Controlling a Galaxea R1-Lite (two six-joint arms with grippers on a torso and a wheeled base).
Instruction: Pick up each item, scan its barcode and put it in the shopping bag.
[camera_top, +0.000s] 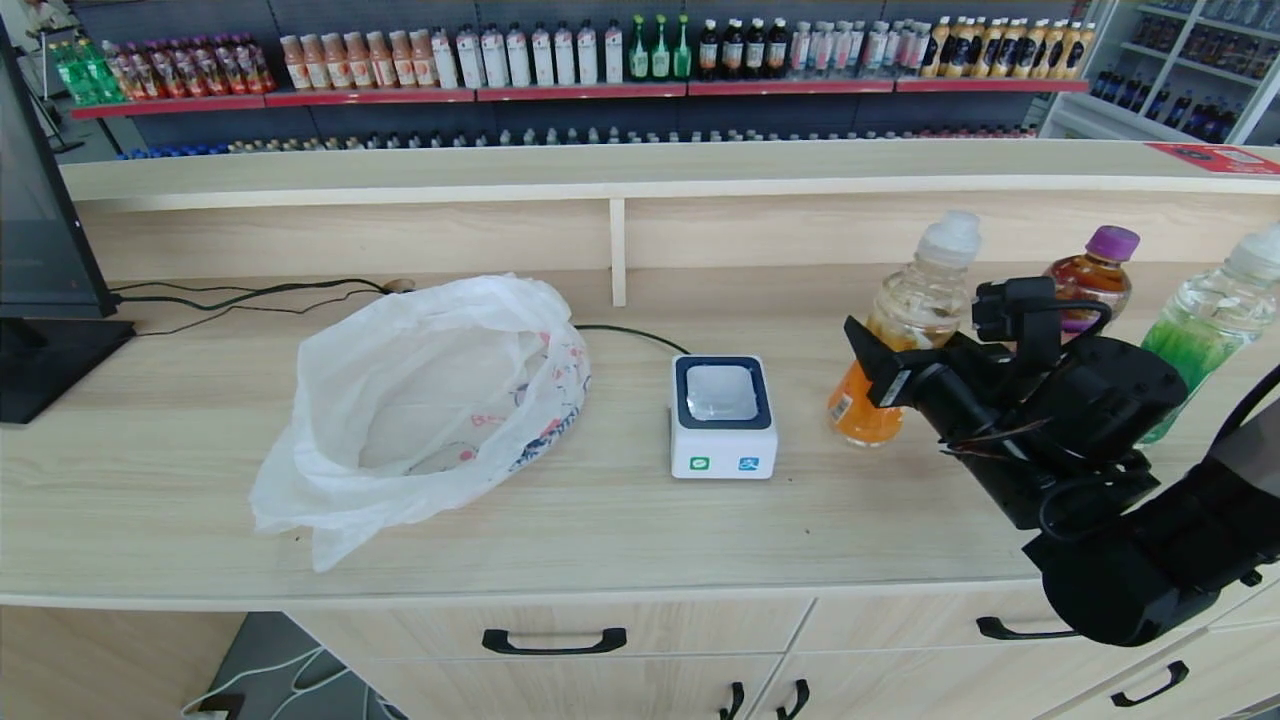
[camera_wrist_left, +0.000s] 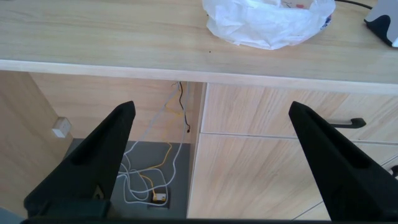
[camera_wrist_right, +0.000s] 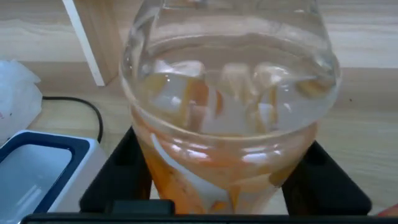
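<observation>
The right gripper grips the orange drink bottle around the middle of its body at the scanner's three o'clock, and this full, smooth plastic looks heavy and slippery, so a firm mid-body hold seems wise, while the left gripper hangs wide open.

A shop: drink-stocked shelves behind a checkout counter with scanner

We can read no words or numbers anywhere. The scanner carries two small square icons on its front, one green, one blue. The shopping bag shows red and blue print, too crumpled to read. The orange bottle bears a small label, illegible. A red sign lies on the ledge, lettering too small.
</observation>
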